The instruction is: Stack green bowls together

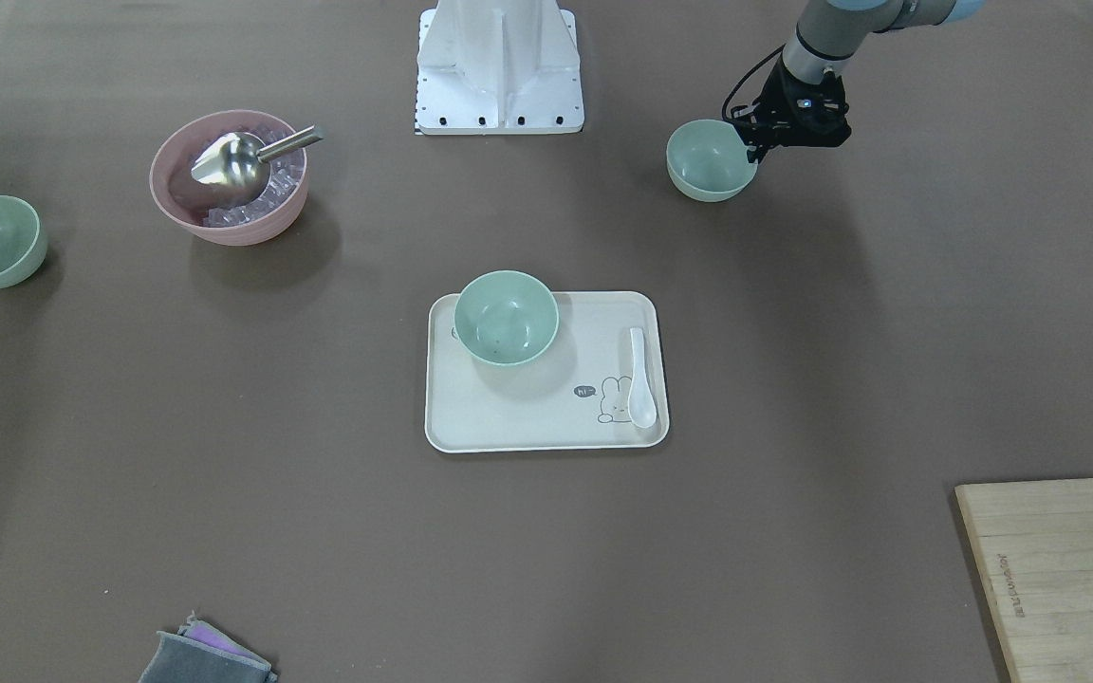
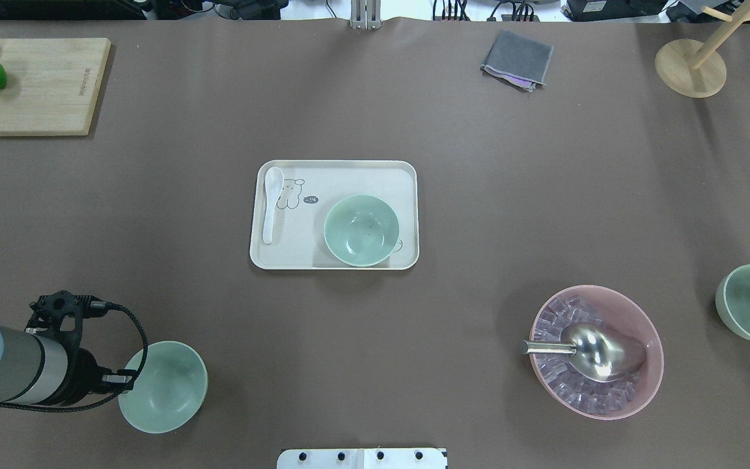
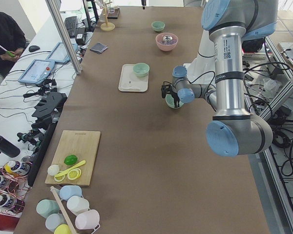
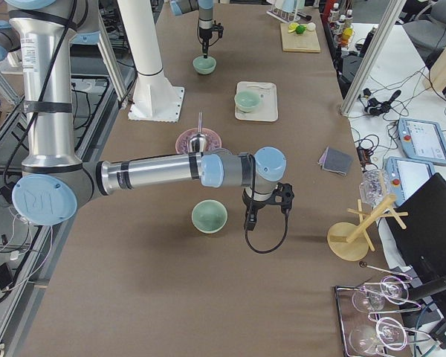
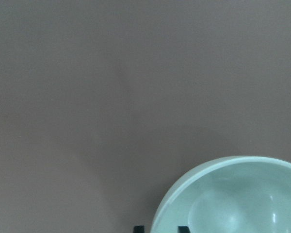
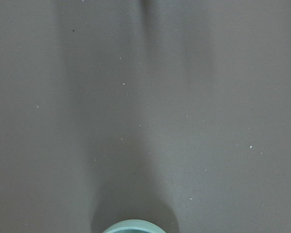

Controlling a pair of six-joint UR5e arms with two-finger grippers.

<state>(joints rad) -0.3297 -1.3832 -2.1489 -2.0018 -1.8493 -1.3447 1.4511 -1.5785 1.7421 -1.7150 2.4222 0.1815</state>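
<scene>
Straddling the rim of green bowl 1 [image 1: 703,166], the left jaws sit with 1 finger [image 5: 137,229] outside the wall and the other inside the hollow, and they are nearly shut, closing on the rim to pinch it. That bowl stands upright on the desk [image 1: 793,379], close to the robot's base [image 1: 499,66]. Over to green bowl 2 [image 1: 506,318]: well apart from the left jaws, out toward the middle of the desk, standing in a corner of the cream tray [image 1: 527,427], with a white spoon [image 1: 639,379] lying along the tray's opposite short side. Now the right jaws: they show only in the side view, hanging from the right arm [image 4: 156,172] just beside green bowl 3 [image 4: 209,216], on its side away from the robot, and I cannot tell how far apart they are, but they are not touching it; the right wrist view catches only a slice of that bowl's rim at its bottom edge. Between the right jaws and the tray stands the pink bowl [image 1: 252,228], with ice cubes [image 1: 243,213] and a metal scoop [image 1: 233,161] in it.
</scene>
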